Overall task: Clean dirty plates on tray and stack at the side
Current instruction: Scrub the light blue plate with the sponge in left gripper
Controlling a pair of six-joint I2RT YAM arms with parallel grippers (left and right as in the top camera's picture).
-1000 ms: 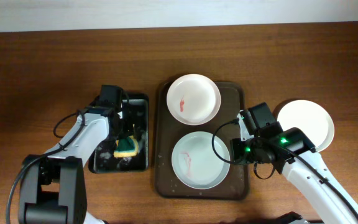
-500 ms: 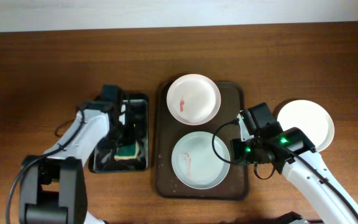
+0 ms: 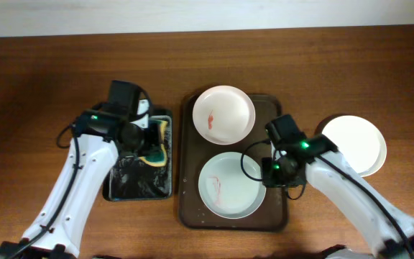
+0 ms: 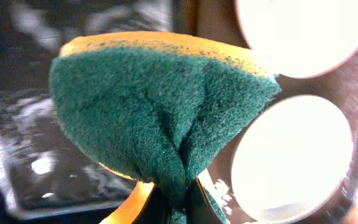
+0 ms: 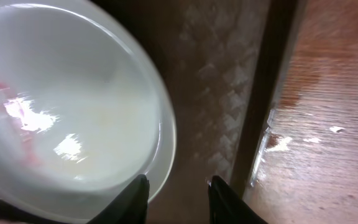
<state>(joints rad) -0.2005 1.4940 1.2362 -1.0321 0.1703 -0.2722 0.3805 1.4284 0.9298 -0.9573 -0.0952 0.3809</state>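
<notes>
No legible text, labels, brands or numbers anywhere: none on the plates (image 3: 223,114), the tray (image 3: 191,216) or the sponge (image 4: 160,112).

A small black tray (image 3: 131,183) lies on the dark brown, wood-grained desk (image 3: 49,72), its long sides running away from the near edge. Its floor (image 4: 23,155) is wet, with pale glints and streaks of foam. Over the black tray's right half, toward its far end, is a sponge (image 3: 155,147) with a yellow body and a green scouring face (image 4: 160,112). The face is folded along a deep crease. Well right of the black tray, the desk (image 5: 334,124) shows small wet glints. Beyond the black tray, a pale strip (image 3: 207,14) borders the desk's far edge.
</notes>
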